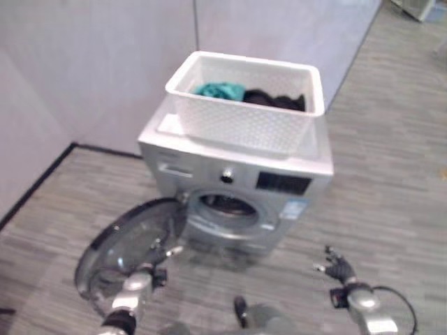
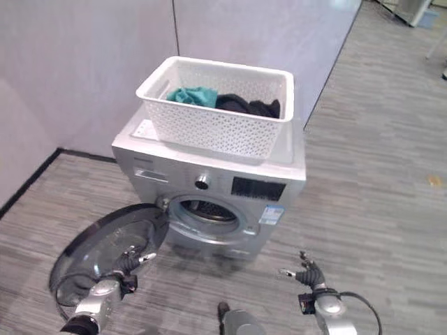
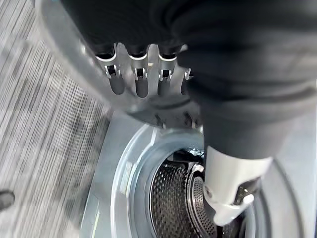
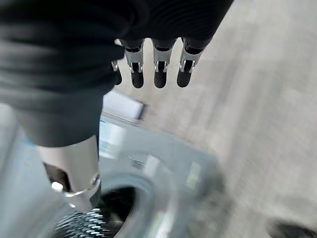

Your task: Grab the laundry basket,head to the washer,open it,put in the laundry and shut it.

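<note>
A white perforated laundry basket [image 1: 244, 112] stands on top of the silver washer [image 1: 237, 181], holding teal cloth [image 1: 220, 90] and dark cloth [image 1: 276, 100]. The washer's round door [image 1: 129, 244] hangs wide open to the left, and the drum opening [image 1: 225, 204] is bare. My left hand [image 1: 150, 269] is low in front of the open door, fingers [image 3: 141, 82] straight, holding nothing. My right hand [image 1: 336, 267] hovers low to the right of the washer front, fingers [image 4: 159, 72] relaxed and empty. The ribbed drum [image 3: 173, 198] shows past the left hand.
Pale partition walls [image 1: 98, 63] meet in a corner behind and left of the washer. Grey striped floor [image 1: 391, 160] stretches out to the right and in front of the machine.
</note>
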### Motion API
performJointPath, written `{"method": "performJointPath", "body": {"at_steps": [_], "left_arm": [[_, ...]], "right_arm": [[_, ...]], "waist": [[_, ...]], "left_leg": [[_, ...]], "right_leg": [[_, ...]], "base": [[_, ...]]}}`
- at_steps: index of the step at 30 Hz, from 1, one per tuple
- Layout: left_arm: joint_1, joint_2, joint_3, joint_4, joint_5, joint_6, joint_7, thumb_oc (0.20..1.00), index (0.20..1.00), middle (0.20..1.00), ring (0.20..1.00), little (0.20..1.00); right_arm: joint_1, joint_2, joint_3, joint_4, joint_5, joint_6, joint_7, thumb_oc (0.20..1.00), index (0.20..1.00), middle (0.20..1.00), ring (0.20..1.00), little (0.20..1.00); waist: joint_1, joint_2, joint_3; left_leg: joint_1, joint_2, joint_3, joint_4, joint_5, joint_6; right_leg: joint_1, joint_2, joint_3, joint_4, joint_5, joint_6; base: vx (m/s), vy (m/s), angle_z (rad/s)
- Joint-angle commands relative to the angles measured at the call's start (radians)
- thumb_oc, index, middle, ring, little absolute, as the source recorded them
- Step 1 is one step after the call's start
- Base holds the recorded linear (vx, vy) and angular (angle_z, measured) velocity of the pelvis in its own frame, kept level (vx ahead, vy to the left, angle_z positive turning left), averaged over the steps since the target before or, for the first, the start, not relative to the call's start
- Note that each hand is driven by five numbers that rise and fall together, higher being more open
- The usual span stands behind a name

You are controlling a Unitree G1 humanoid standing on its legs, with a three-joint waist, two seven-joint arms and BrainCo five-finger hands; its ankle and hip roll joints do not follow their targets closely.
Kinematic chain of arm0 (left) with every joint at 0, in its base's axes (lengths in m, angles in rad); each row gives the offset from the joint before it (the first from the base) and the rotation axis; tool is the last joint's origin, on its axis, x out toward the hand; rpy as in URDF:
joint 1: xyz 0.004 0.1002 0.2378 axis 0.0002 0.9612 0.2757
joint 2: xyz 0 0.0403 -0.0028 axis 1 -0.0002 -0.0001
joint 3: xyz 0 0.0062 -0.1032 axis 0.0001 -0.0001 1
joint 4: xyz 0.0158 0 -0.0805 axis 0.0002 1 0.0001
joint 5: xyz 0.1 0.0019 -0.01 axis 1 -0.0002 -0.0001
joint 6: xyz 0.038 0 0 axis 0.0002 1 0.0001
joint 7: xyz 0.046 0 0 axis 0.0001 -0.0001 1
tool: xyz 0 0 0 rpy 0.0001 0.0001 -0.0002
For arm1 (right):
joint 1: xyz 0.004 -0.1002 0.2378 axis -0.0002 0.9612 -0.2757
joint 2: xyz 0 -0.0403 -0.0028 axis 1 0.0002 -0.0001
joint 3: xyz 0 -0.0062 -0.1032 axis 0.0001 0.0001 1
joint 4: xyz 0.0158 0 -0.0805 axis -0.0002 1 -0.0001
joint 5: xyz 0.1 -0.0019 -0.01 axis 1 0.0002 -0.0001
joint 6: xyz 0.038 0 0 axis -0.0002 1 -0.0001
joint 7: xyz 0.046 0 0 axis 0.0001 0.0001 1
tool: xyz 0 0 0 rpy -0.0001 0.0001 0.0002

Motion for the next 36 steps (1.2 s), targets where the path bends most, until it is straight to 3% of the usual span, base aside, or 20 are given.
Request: {"method": "performJointPath", "body": {"at_steps": [1,8,21,28,32,33,36], "left_arm": [[-0.106,0.019,-0.035,0.016,0.006,-0.034,0.013,1.0,1.0,1.0,1.0,1.0],[-0.134,0.02,-0.048,0.056,0.083,-0.01,0.005,1.0,1.0,1.0,1.0,1.0],[-0.123,0.002,-0.061,0.066,0.156,-0.016,-0.002,1.0,1.0,1.0,1.0,1.0],[-0.118,0.013,-0.099,0.052,0.165,-0.026,-0.019,1.0,1.0,1.0,1.0,1.0],[-0.142,0.031,-0.148,0.078,0.145,-0.039,-0.027,1.0,1.0,1.0,1.0,1.0],[-0.145,0.026,-0.141,0.08,0.144,-0.04,-0.027,1.0,1.0,1.0,1.0,1.0],[-0.167,0.046,-0.165,0.091,0.114,-0.05,-0.03,1.0,1.0,1.0,1.0,1.0]], "right_arm": [[-0.035,-0.067,-0.068,-0.217,0.074,-0.113,-0.04,1.0,1.0,1.0,1.0,1.0],[-0.01,-0.085,-0.264,-0.579,0.075,-0.188,-0.095,1.0,1.0,1.0,1.0,1.0],[-0.315,-0.227,-0.361,-0.726,-0.212,-0.166,-0.272,1.0,1.0,1.0,1.0,1.0],[-0.518,-0.383,-0.29,-0.573,-0.243,-0.138,-0.305,1.0,1.0,1.0,1.0,1.0],[-0.71,-0.558,-0.127,-0.318,-0.193,-0.084,-0.257,1.0,1.0,1.0,1.0,1.0],[-0.74,-0.565,-0.101,-0.297,-0.189,-0.091,-0.261,1.0,1.0,1.0,1.0,1.0],[-0.893,-0.669,0.047,-0.151,-0.172,-0.053,-0.204,1.0,1.0,1.0,1.0,1.0]], "waist": [[-0.025,0.034,-0.012],[-0.043,0.058,-0.083],[0.018,0.075,-0.1],[0.056,0.056,-0.101],[0.079,0.028,-0.098],[0.074,0.035,-0.095],[0.077,0.022,-0.086]], "left_leg": [[0.247,0.015,0.194,-0.256,-0.031,0.002],[0.318,0.03,0.205,-0.446,-0.035,-0.048],[0.378,-0.012,0.216,-0.569,-0.081,-0.056],[0.381,-0.03,0.195,-0.58,-0.092,-0.056],[0.375,-0.027,0.188,-0.559,-0.098,-0.064],[0.374,-0.026,0.188,-0.557,-0.098,-0.064],[0.354,0.008,0.176,-0.503,-0.077,-0.082]], "right_leg": [[-0.089,-0.084,0.039,0.071,-0.024,0.143],[-0.094,-0.073,-0.021,0.089,-0.057,0.157],[-0.093,-0.117,-0.053,0.069,-0.031,0.187],[-0.078,-0.143,-0.074,0.047,-0.01,0.202],[-0.072,-0.151,-0.09,0.053,-0.007,0.2],[-0.072,-0.151,-0.09,0.054,-0.008,0.2],[-0.067,-0.132,-0.098,0.073,-0.029,0.178]], "base": [[0.16,-0.131,0.51],[0.09,-0.041,0.47],[0.0,0.055,0.11],[-0.01,0.038,0.14],[-0.01,-0.026,0.13],[0.01,-0.085,0.06],[0.02,-0.141,0.09]]}}
